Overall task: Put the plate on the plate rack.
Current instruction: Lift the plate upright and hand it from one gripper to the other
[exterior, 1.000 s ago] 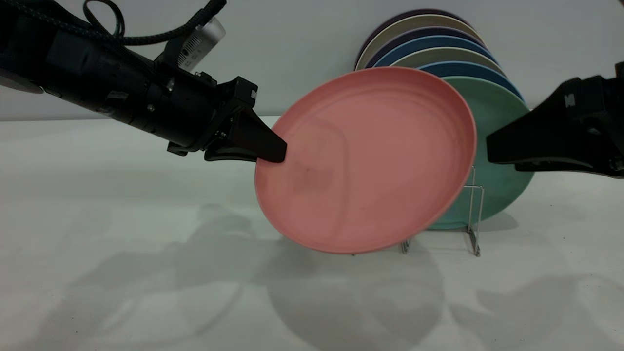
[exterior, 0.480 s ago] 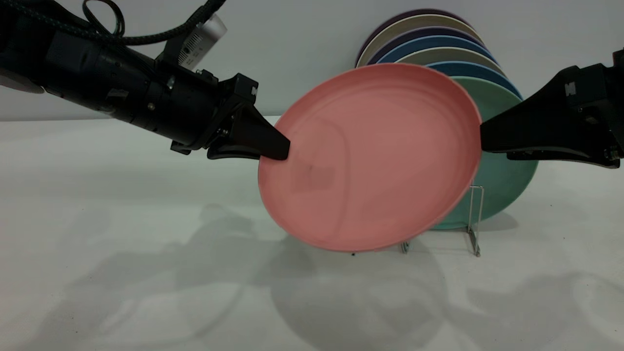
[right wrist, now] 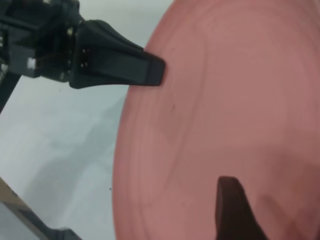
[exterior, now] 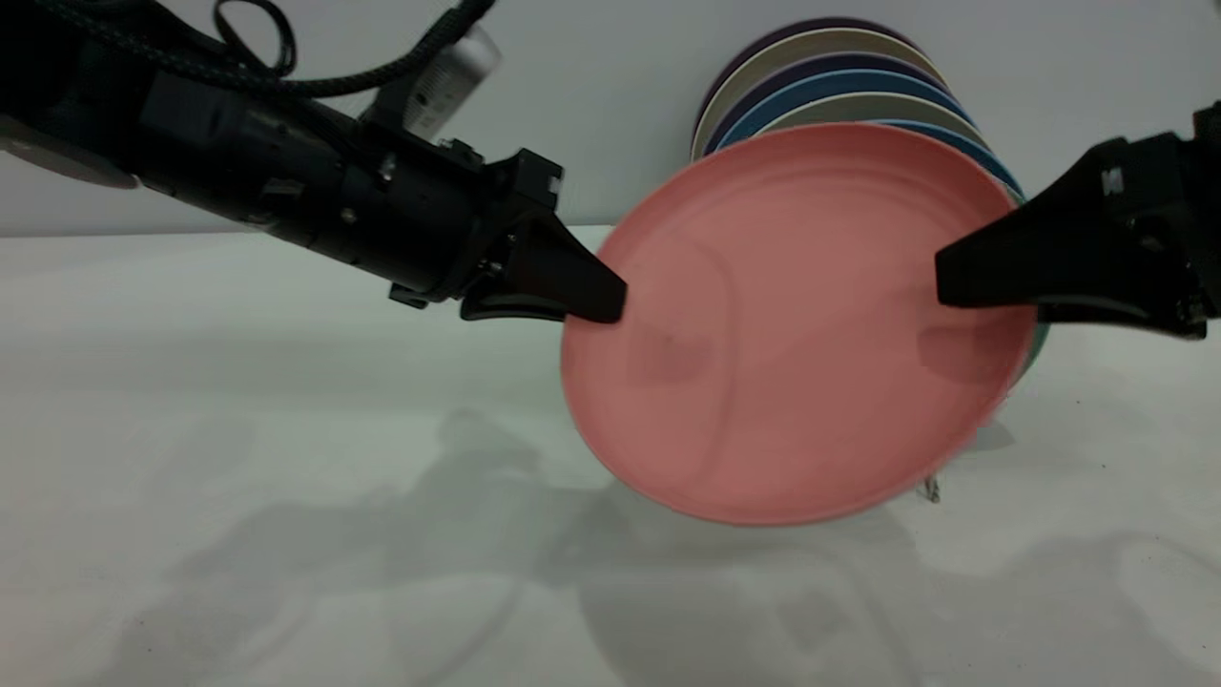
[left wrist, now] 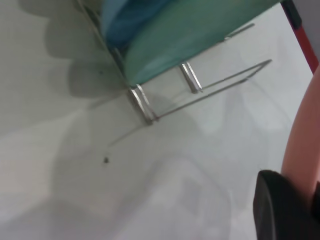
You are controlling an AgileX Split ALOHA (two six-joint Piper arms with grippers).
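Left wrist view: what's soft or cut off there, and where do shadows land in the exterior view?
Left wrist view: the teal-green plate and the plate rack wires look soft; the plate is only a blurred pink edge, cropped at the frame's side. Exterior view: the plate and both arms throw broad, overlapping soft shadows on the table; a dim shadow of the right gripper falls on the plate's face.

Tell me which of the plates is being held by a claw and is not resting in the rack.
The salmon-pink plate. The left claw grips its rim and holds it above the table, in front of the teal-green plate and the others behind it, which stand in the wire rack.
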